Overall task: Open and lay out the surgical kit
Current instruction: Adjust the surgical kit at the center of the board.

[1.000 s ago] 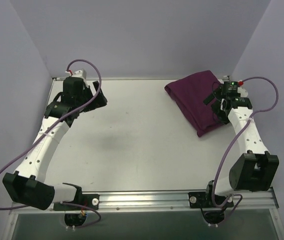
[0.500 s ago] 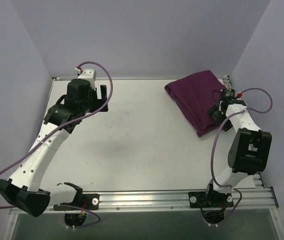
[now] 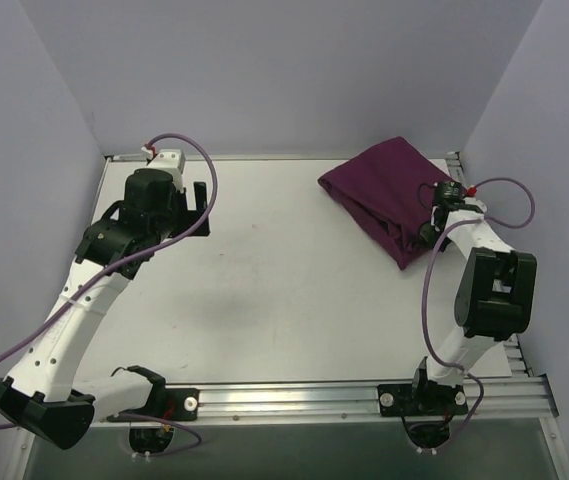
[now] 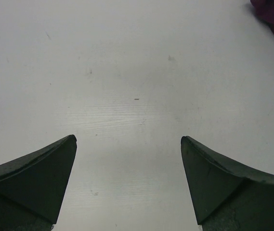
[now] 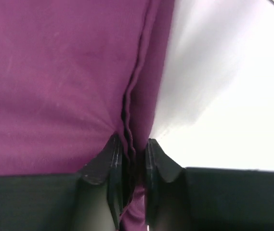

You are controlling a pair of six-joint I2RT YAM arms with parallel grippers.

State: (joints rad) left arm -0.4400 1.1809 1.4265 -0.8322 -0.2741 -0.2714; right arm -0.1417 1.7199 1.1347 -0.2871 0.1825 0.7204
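Hovering over bare desk (image 3: 264, 300) at the far left, the left jaws gape wide with nothing between them, well apart from the wrap (image 3: 376, 188). That wrap lies toward the far right corner as a folded purple bundle. No tray or instruments show, so I take them to be bundled inside, if they are there at all. At its right edge the right jaws are nipped narrow on a ridge of folds (image 5: 129, 110), and it looks like several layers rather than one.

That is my worry. A pinch through several layers could drag the whole bundle along instead of peeling one flap open. The bundle sits near the desk's right edge, so a pull that way might spill whatever is inside. The bite of cloth also looks thin and could slip free mid-pull. The left jaws are too far off to steady anything.
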